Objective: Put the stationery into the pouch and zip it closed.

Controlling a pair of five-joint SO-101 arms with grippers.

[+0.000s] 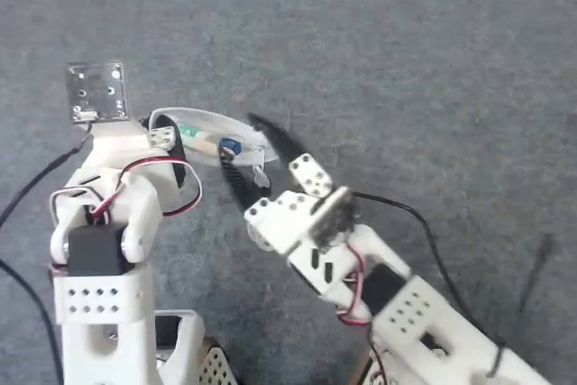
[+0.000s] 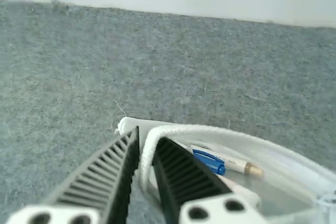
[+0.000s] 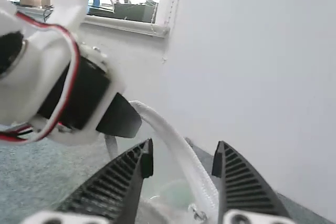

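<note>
The clear pouch (image 1: 206, 135) with a white zip rim hangs above the grey carpet, its mouth gaping. Inside it are a blue-capped pen (image 2: 209, 161) and a greenish item (image 1: 191, 130). My left gripper (image 2: 146, 140) is shut on the pouch's white rim (image 2: 157, 132) at its left end. My right gripper (image 1: 236, 143) stands open at the pouch's right end, one finger on each side of it. In the right wrist view the zip rim (image 3: 176, 145) runs between the fingers (image 3: 123, 177) of my right gripper (image 3: 185, 150), with a small metal zip pull (image 3: 198, 213) low between them.
Grey carpet (image 1: 433, 87) covers the table, with free room to the right and behind the pouch. A white wall borders the far edge. A black cable (image 1: 424, 232) trails from the right arm, and another cable (image 1: 27, 187) runs along the left side.
</note>
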